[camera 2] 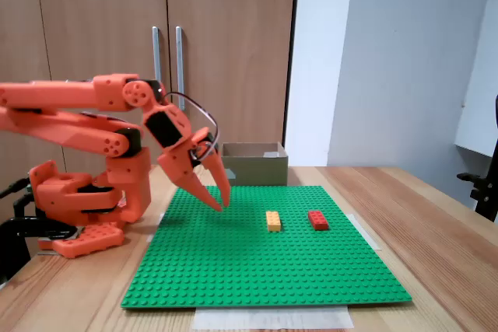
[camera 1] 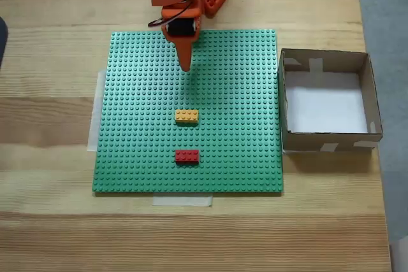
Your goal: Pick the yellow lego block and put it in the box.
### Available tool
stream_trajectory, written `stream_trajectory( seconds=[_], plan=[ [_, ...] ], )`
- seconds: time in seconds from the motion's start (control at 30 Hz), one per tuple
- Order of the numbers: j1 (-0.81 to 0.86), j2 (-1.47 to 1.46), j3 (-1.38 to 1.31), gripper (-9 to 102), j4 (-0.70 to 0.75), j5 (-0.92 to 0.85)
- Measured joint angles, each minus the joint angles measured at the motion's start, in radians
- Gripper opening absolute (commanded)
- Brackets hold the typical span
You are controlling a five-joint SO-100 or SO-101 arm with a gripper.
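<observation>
Approach step, nothing grasped yet. Gripper [camera 2: 221,201] slightly spread, empty, tips angled down over the baseplate [camera 1: 134,157], short of the yellow brick [camera 1: 186,116]. Yellow brick flat on the plate near its middle, red brick [camera 1: 187,155] near it, farther from the arm. Box [camera 1: 376,103] off the plate's right edge in the overhead fixed view, white floor bare. Next, probably: reach onward past the current spot, widen over the yellow brick, straddle its narrow sides, drop and close, keeping off the red one.
</observation>
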Motion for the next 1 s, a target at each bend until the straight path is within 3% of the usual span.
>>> stream_trajectory(
  seconds=[1.0],
  plan=[
    [-0.018, -0.672, -0.669, 27, 0.21, 0.061]
  ],
)
